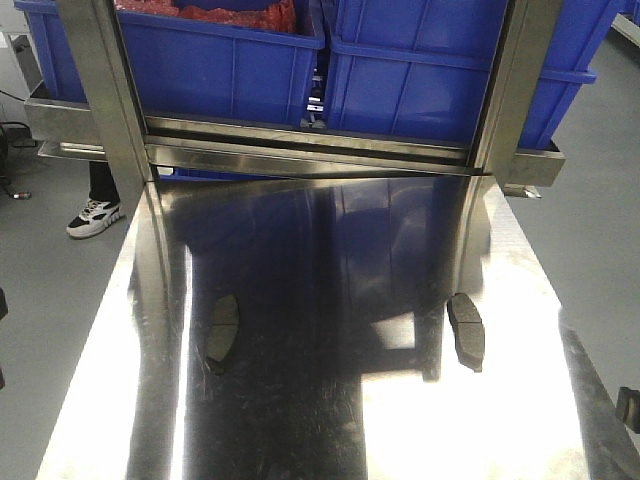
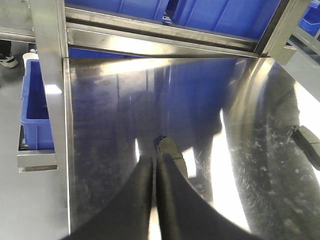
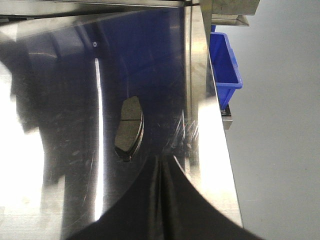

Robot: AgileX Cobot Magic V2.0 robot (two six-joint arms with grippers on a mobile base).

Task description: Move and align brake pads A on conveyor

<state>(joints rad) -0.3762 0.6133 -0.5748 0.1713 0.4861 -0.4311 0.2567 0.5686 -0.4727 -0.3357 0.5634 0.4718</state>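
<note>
Two brake pads in sight, both flat on the shiny steel tabletop, with no conveyor visible anywhere. Left pad lies lower left of the front view, right pad lower right. Both grippers look pressed together, holding nothing: left gripper well away from its pad, right gripper away from its own. Risk, I reckon: closed fingers would just shove a pad across that slick steel and skew it.

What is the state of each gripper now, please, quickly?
Left gripper: jaws shut, holding nothing; a brake pad lies ahead, well away from the tips.
Right gripper: jaws shut, holding nothing; a second brake pad lies ahead, apart from it.
</note>
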